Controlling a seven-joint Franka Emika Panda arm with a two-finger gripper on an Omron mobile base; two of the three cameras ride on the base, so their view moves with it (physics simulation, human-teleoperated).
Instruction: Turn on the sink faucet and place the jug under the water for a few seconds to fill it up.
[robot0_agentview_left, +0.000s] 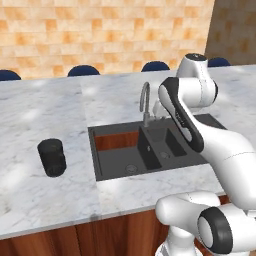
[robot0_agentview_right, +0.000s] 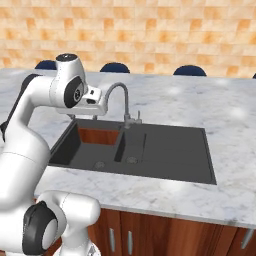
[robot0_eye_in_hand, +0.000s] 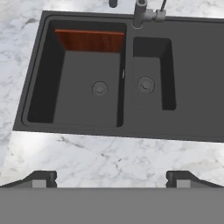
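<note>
Hand view showed the wide-open, empty claw (robot0_eye_in_hand: 111, 179) above the veined marble bench's (robot0_eye_in_hand: 109, 159) front edge, facing the matte dark double-basin sink (robot0_eye_in_hand: 197, 113) and slim grey metal gooseneck faucet (robot0_eye_in_hand: 141, 13).

A kitchen, rendered, with an island tabletop and a sink.

A white marble tabletop (robot0_agentview_left: 45, 110) is running across the middle of the frame, a dark two-basin sink (robot0_agentview_right: 170, 150) is sitting sunk into it at centre with a grey gooseneck faucet (robot0_agentview_right: 122, 100) rising behind, wooden cabinet fronts (robot0_agentview_right: 165, 235) are showing along the bottom edge, and a tan tiled wall (robot0_agentview_right: 150, 30) and blue stools (robot0_agentview_left: 83, 70) are lining the top.
</note>
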